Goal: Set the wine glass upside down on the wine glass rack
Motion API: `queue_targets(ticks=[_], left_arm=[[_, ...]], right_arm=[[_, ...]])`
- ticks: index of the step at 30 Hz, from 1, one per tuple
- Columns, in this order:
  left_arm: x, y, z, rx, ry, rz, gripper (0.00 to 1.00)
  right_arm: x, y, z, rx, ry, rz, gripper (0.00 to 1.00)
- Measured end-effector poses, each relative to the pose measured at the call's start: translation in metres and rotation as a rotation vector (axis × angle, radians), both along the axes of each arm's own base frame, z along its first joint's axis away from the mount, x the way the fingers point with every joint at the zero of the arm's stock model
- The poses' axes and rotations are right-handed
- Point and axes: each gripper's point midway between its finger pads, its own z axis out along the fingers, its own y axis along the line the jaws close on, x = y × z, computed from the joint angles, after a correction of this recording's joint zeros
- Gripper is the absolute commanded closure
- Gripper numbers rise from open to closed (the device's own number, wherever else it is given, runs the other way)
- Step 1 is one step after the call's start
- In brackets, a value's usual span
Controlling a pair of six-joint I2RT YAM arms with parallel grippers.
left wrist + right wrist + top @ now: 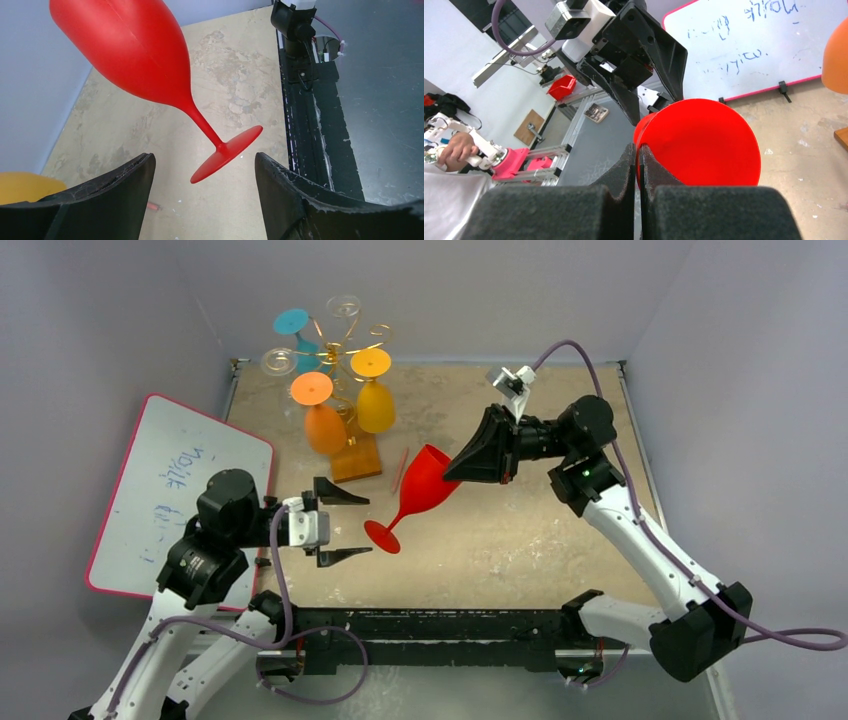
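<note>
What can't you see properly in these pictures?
- Whiteboard words: too small, blurry, top view.
- Red wine glass rim: cut off by the top edge, left wrist view.
- Its stem: hidden behind its bowl, right wrist view.
- Rack stem: covered by hanging glasses, top view.

Bright even light, soft shadows

Only writing found: blue marker handwriting (185,468) on the pink-framed whiteboard (130,540) at the left of the bench, a few short scrawled lines. I checked it in both the overhead and right wrist views and cannot read a single word. I can read no printed label, brand or number elsewhere.
</note>
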Motion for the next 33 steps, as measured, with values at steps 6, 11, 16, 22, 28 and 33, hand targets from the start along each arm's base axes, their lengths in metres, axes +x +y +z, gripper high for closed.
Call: queue_targets(ticks=[6,11,16,22,28,33], left_arm=[[-0.003,0.0,-0.003,0.014,-0.014,-0.023,0.34],[-0.002,0.001,-0.014,0.059,-0.009,-0.044,0.47],[-0.002,0.0,-0.02,0.08,-0.008,-0.059,0.57],[-0.003,0.0,-0.023,0.108,-0.009,-0.086,0.8],[-0.005,0.0,-0.026,0.128,-0.006,-0.118,1.0],[-0.01,0.002,-0.026,0.137,0.009,-0.125,1.0]], right_arm=[[-0.001,0.003,0.011,0.035,0.001,0.025,1.0],[-0.001,0.005,0.015,0.052,0.009,0.04,1.0],[-0.004,0.007,0.017,0.059,0.01,0.054,1.0],[-0.005,0.009,0.015,0.056,0.016,0.073,1.0],[-0.002,0.011,0.009,0.042,0.039,0.074,0.96],[0.012,0.016,0.0,0.017,0.069,0.006,0.63]])
